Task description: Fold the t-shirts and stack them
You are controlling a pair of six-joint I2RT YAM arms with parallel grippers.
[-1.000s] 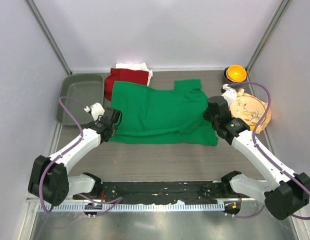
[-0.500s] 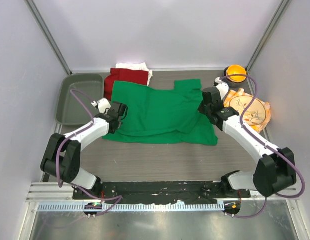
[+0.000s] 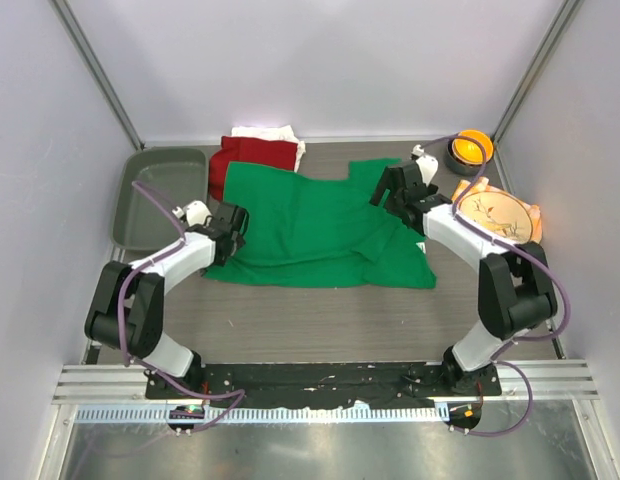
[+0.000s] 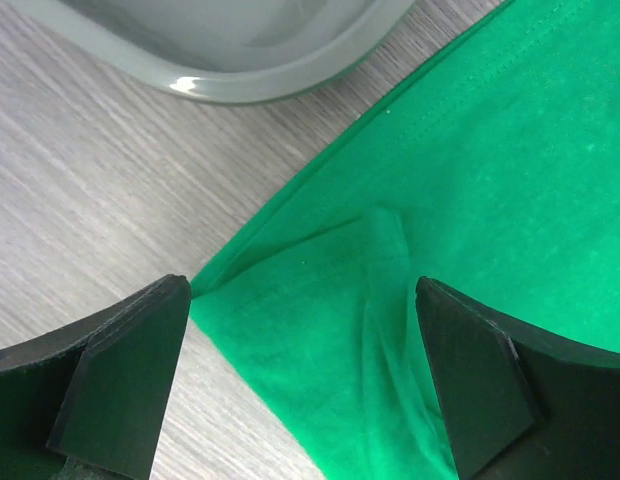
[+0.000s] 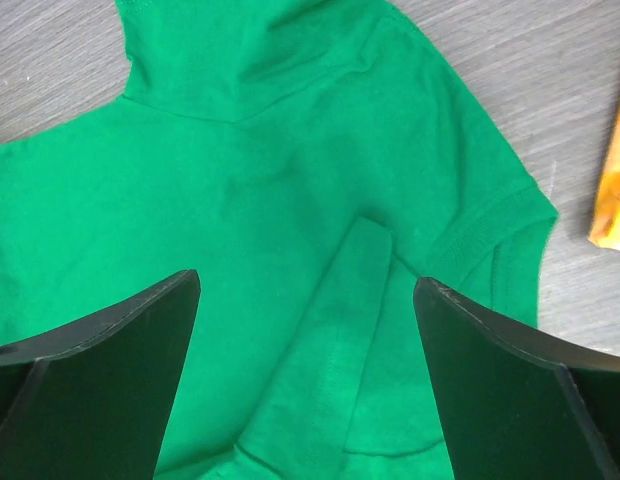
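Note:
The bright green t-shirt (image 3: pixel 310 222) lies spread flat across the middle of the table. Behind its left part lies the dark red t-shirt (image 3: pixel 252 157), and the white t-shirt (image 3: pixel 266 132) shows beyond that. My left gripper (image 3: pixel 233 222) is open over the green shirt's left corner (image 4: pixel 320 330), which has a raised crease between the jaws. My right gripper (image 3: pixel 392 186) is open over the right sleeve area (image 5: pixel 290 180), where a narrow folded strip (image 5: pixel 355 300) sits between the fingers (image 5: pixel 100 370). Neither gripper holds cloth.
A grey tray (image 3: pixel 155 170) stands at the back left, its rim (image 4: pixel 260 85) just beyond the left gripper. An orange bowl (image 3: pixel 471 147) is at the back right. A plate on an orange checked napkin (image 3: pixel 495 215) lies right of the shirt, its edge (image 5: pixel 612 190) near the right gripper.
Both grippers have opened and let go of the green t-shirt. The right gripper has moved toward the back along the shirt's right side. The left gripper has barely shifted.

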